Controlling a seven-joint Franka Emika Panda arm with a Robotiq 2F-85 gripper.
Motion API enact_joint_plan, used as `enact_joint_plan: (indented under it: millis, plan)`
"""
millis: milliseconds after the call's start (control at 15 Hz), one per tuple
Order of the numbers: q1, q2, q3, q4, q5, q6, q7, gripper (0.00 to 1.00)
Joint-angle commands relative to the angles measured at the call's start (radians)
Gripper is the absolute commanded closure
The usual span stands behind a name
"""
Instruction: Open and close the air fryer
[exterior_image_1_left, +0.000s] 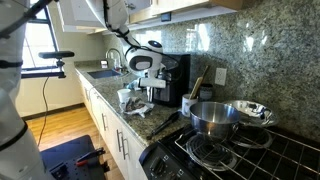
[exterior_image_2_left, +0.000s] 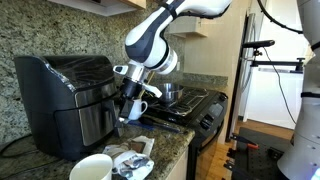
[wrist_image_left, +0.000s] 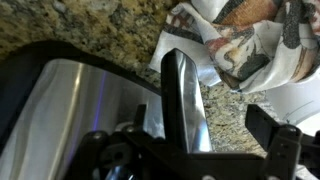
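The air fryer (exterior_image_2_left: 62, 92) is a tall glossy black box standing on the granite counter; it also shows in an exterior view (exterior_image_1_left: 178, 78). In the wrist view its silvery drawer front (wrist_image_left: 90, 105) and black handle (wrist_image_left: 185, 95) take up the left and middle of the picture. My gripper (wrist_image_left: 185, 142) is open, with one finger on each side of the handle. The right finger stands clear of the handle. In both exterior views my gripper (exterior_image_2_left: 130, 100) (exterior_image_1_left: 148, 88) is at the fryer's front. The drawer looks pushed in.
A shiny steel pot (exterior_image_1_left: 214, 117) sits on the black stove (exterior_image_1_left: 250, 155). A white mug (exterior_image_2_left: 92, 168) and a patterned cloth (exterior_image_2_left: 135, 165) lie on the counter (exterior_image_2_left: 170, 140) in front of the fryer. A sink (exterior_image_1_left: 103, 72) lies further along the counter.
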Motion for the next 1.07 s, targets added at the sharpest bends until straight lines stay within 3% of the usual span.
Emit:
enact_joint_plan:
  millis: [0,600,667,1000]
  plan:
    - [-0.020,0.019,0.030,0.009,0.026,0.067,-0.006,0.00]
    - [-0.053,0.023,0.065,-0.017,0.016,0.163,0.020,0.00]
    - [-0.052,0.025,0.057,-0.012,-0.020,0.115,0.023,0.00]
    - [-0.056,0.026,0.063,-0.015,-0.021,0.125,0.031,0.00]
